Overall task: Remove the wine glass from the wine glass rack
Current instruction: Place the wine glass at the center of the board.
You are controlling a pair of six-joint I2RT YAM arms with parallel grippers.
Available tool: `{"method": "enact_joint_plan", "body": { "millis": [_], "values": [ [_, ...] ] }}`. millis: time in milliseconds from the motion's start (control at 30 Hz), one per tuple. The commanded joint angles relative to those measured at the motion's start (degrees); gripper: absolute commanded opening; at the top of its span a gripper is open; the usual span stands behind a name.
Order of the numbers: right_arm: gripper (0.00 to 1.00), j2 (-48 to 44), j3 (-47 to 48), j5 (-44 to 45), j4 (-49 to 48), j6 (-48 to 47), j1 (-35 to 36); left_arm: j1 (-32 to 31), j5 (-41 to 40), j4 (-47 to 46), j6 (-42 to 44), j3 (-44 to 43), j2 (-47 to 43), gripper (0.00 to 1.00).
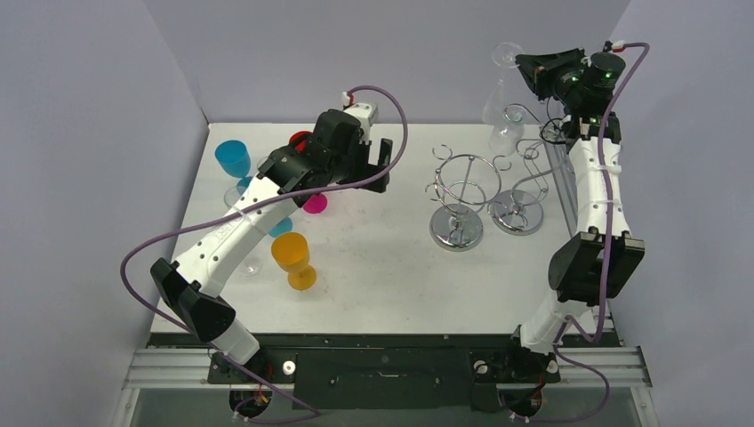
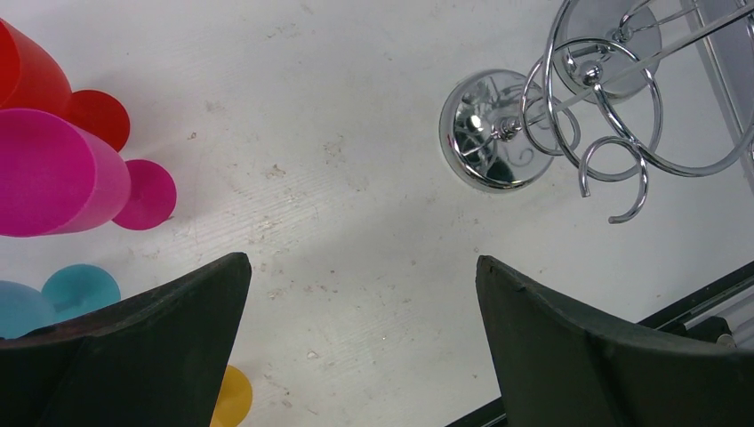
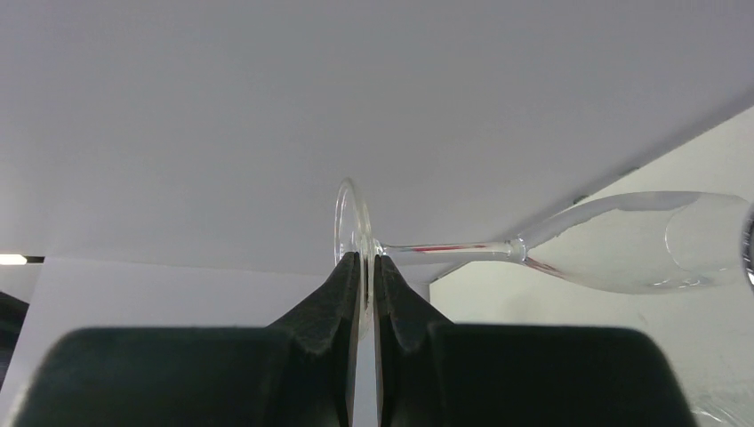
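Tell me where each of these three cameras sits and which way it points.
Top external: above and behind the bases, looking down on the table; both arms show whole.
Left wrist: on the left gripper, facing down at the table; its open jaws frame the bottom.
Right wrist: on the raised right gripper, facing the wall; its jaws pinch the wine glass foot.
Shared: top and left wrist both show the chrome rack.
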State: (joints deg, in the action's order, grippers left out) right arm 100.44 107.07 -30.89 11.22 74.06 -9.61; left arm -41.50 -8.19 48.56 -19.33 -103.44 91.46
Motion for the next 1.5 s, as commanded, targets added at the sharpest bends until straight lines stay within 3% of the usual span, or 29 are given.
{"method": "enact_joint_plan", "body": {
  "millis": [0,233,433,767,1100,1467],
  "values": [
    [0.0,0.5,4.2,0.7,-13.2,4.2,1.7,1.8,1.6,-2.5,-1.0,-2.2,-2.6,0.96],
    [0.0,1.1,7.3,2.1,-15.4,8.5,4.4,7.4,6.9,-5.6,-2.9,-2.1,-3.7,0.96],
    [0.0,-2.4,5.1,3.9,-17.2,14.2,8.0,13.6,19.7,-14.4,-7.1,0.9,-5.2,0.96],
    [0.0,-12.6,-9.1,10.7,-26.1,26.4,17.4,22.9,37.6,-50.7,-27.1,15.4,-7.4,0.96],
    [0.0,-19.8,-22.6,16.6,-37.0,37.7,24.1,26.4,41.6,-77.6,-43.8,24.3,-4.7,0.96],
    [0.0,-21.4,-28.3,17.9,-45.1,45.4,26.7,26.6,42.7,-88.9,-52.4,26.2,-0.4,0.96]
  ]
}}
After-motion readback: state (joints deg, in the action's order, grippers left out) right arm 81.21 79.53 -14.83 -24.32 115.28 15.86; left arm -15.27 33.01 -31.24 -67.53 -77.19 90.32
